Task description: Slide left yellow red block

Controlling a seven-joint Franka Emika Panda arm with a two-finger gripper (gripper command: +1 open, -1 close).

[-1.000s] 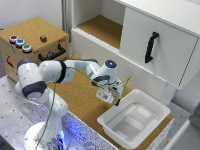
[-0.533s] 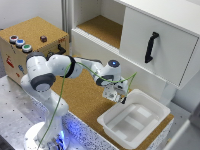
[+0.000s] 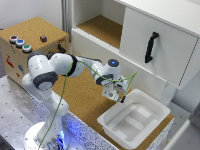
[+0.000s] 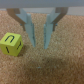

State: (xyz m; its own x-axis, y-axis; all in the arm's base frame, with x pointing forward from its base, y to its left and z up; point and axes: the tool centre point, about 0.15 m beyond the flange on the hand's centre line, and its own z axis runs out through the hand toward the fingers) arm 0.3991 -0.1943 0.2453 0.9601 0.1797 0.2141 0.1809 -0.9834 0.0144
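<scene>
Yellow red block (image 4: 11,44): beside the fingers (image 4: 26,27), outside their narrow empty gap, on the cork counter (image 4: 55,65). Small, stiff, probably light; likely slides easily if pushed low on a flat side. White tray (image 3: 134,120) nearby.

Grainy matt cork tabletop (image 3: 85,97), smooth white plastic tray (image 3: 155,107), glossy yellow red block (image 4: 11,43)

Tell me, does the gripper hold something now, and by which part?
Nothing is held. The gripper is empty above the cork; the yellow red block lies beside its fingers, untouched.
</scene>
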